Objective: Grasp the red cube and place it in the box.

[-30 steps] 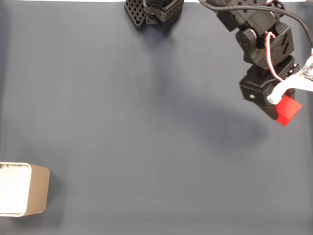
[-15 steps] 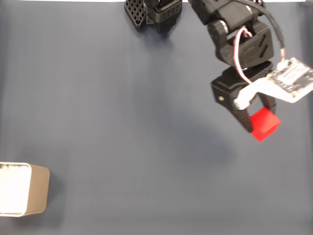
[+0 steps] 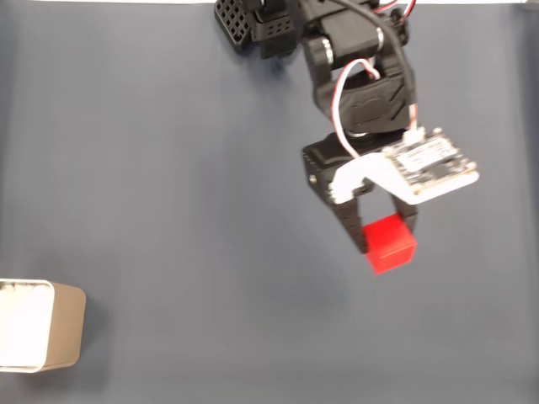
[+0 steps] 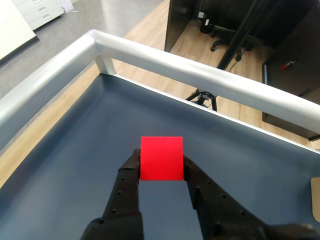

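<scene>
In the wrist view, the gripper (image 4: pixel 161 170) is rising from the 6 o'clock edge, its two black fingers (image 4: pixel 127 187) pressing in on either side of the red cube (image 4: pixel 161 157). The jaws are standing only as far apart as the cube is wide, touching its left and right faces, so the cube is being held between the tips and is sitting above the dark blue table surface (image 4: pixel 75 165). Farther off, toward 12 o'clock, a pale metal rail (image 4: pixel 200 70) is running along the table's edge, and beyond it a wooden floor (image 4: pixel 150 27) and dark furniture are showing.

In the fixed view, the box (image 3: pixel 63 328) is resting at about 8 o'clock, partly cut by the left edge, its white interior facing up. The red cube (image 3: pixel 390 244) is lying right of centre, at about 4 o'clock from the middle, well apart from the box, pinched at the gripper (image 3: pixel 381 240) tip. The arm (image 3: pixel 358 93) is reaching down from 12 o'clock, carrying a white circuit board (image 3: pixel 431 167) just above the cube.
</scene>
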